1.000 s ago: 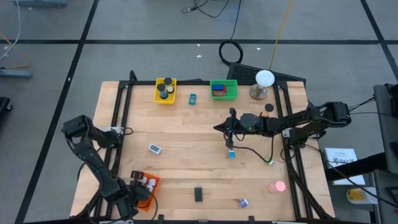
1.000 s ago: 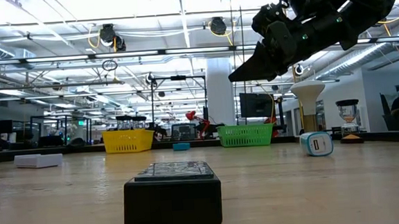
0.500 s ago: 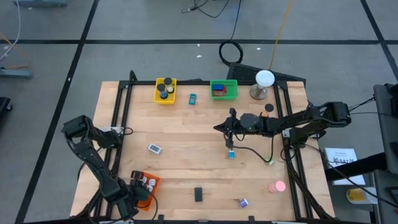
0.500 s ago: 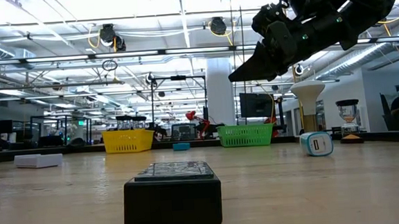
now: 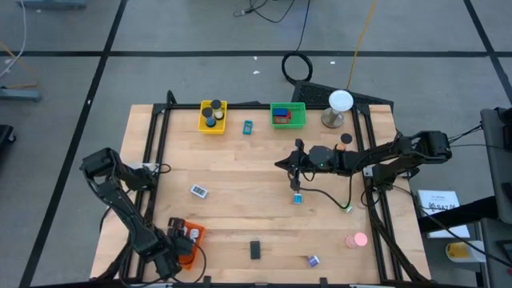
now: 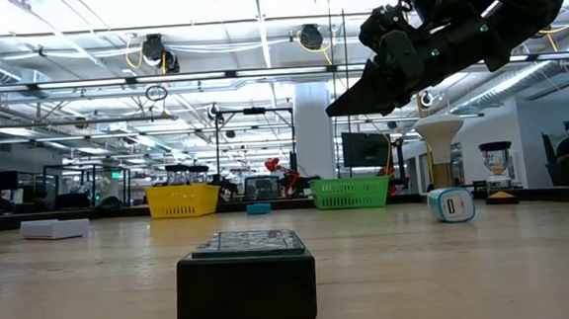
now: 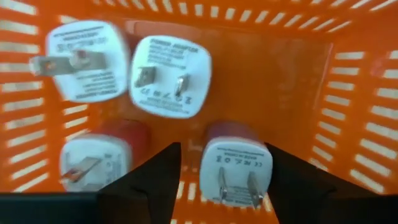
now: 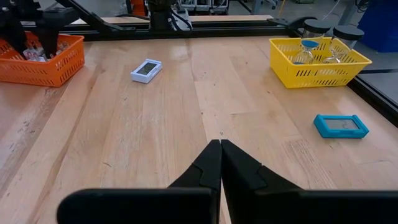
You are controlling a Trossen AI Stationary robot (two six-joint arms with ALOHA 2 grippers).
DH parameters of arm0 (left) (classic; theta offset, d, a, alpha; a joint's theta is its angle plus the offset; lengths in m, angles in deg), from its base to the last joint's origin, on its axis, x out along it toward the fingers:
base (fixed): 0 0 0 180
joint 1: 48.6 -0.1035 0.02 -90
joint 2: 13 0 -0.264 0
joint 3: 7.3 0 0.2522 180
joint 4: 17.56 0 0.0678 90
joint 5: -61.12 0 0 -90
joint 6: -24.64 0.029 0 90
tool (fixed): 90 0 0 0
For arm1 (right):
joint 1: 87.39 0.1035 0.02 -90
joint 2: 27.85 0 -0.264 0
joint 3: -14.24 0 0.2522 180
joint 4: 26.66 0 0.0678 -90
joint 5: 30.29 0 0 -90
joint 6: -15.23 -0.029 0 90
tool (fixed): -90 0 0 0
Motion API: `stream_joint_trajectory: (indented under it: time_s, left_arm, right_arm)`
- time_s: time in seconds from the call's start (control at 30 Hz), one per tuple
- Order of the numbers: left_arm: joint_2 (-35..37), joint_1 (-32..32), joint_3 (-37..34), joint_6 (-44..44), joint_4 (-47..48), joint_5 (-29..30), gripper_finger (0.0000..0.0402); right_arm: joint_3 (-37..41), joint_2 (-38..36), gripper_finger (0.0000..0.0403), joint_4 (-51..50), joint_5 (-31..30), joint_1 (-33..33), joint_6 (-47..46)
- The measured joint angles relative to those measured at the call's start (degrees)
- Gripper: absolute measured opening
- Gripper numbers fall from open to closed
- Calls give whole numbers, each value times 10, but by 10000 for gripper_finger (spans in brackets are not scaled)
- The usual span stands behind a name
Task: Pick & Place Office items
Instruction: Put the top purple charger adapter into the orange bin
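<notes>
My left gripper (image 5: 178,244) hangs open, pointing down into the orange basket (image 5: 196,233) at the table's near left corner. Its fingers stand on either side of a white plug piece with purple sides (image 7: 236,167), which lies on the basket floor (image 7: 292,74) among other white plug pieces (image 7: 169,76). My right gripper (image 5: 278,166) is shut and hovers above the middle of the table, pointing toward its left edge. Loose items lie on the wood: a white piece (image 5: 198,190), a blue piece (image 5: 247,126), a cyan piece (image 5: 298,198), a black block (image 5: 255,250), a purple clip (image 5: 313,261) and a pink round piece (image 5: 357,239).
A yellow basket (image 5: 213,116) and a green basket (image 5: 288,114) stand at the far edge. To their right is a white ball on a grey stand (image 5: 341,104). A black disc (image 5: 346,138) lies near the right rail. Bare wood spreads across the middle left.
</notes>
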Motion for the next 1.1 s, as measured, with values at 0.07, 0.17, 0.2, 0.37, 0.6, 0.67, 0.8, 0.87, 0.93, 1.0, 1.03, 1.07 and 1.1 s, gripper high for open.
stream_joint_trajectory:
  time_s: [0.07, 0.17, 0.2, 0.37, 0.6, 0.67, 0.8, 0.87, 0.93, 1.0, 1.03, 1.07, 1.1]
  left_arm:
    - [0, 0, 7, 4, 17, 0, 225]
    - [0, 0, 18, 13, 27, 7, 227]
    - [0, 0, 20, 13, 29, 9, 227]
    - [0, 0, 23, 14, 37, 17, 227]
    - [0, 4, 23, 19, 37, 28, 228]
    - [0, 5, 23, 20, 37, 31, 228]
    - [0, 5, 23, 8, 38, 28, 228]
    - [0, 5, 23, 1, 37, 16, 228]
    - [0, 5, 23, -4, 38, 3, 228]
    - [0, 8, 28, -4, 39, 1, 228]
    - [0, 9, 33, -1, 42, 1, 228]
    - [0, 10, 38, 3, 45, 3, 228]
    - [0, 11, 45, 5, 52, 6, 228]
  right_arm:
    - [0, 0, 0, 0, 0, 0, 0]
    - [0, 0, 0, 0, 0, 0, 0]
    - [0, 0, 0, 0, 0, 0, 0]
    - [0, 0, 0, 0, 0, 0, 0]
    - [0, 0, 0, 0, 0, 0, 0]
    - [0, 0, 0, 0, 0, 0, 0]
    - [0, 0, 0, 0, 0, 0, 0]
    - [0, 0, 0, 0, 2, 0, 0]
    - [0, 0, 0, 0, 2, 0, 0]
    - [0, 0, 0, 0, 2, 0, 0]
    - [0, 0, 0, 0, 2, 0, 0]
    - [0, 0, 0, 0, 2, 0, 0]
    - [0, 0, 0, -1, 2, 0, 0]
